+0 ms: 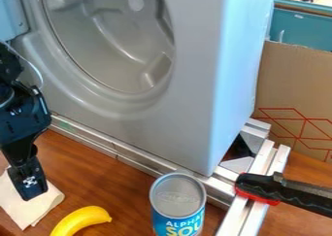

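The black gripper hangs at the left side of the camera view, pointing down over a beige cloth on the wooden table. Whether it touches the cloth I cannot tell. A yellow banana lies to the right of the cloth, partly cut off by the bottom edge. Farther right, a soup can with a blue label and a metal lid stands upright. Behind these is the grey front of a washing machine with a round opening.
Metal rails run along the machine's base and toward the lower right. A black and red clamp handle lies across the rails at the right. A cardboard box stands behind, near a teal surface.
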{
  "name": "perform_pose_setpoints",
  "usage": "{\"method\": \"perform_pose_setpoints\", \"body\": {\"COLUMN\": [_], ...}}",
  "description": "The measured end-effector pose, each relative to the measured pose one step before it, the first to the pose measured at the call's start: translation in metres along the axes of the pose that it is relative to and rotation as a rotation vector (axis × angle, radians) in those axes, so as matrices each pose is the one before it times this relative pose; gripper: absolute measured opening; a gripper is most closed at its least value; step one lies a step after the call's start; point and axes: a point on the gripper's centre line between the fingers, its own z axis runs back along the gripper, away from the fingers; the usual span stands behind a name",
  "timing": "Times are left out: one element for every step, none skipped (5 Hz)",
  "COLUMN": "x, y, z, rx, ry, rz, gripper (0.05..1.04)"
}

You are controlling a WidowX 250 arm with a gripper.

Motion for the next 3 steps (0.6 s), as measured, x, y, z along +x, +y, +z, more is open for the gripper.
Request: {"method": "perform_pose_setpoints", "body": {"x": [-0.0012, 0.01085, 0.01304], "y": [-0.00096, -0.02908, -0.03135], "z": [-0.00146, -0.00868, -0.01058], "rx": [-0.0059, -0.039, -0.0312], "ry": [0.0047, -0.0144, -0.003], "rz": [0.0035, -0.0745, -0.0815], "gripper": [1.005, 1.005, 1.005]}}
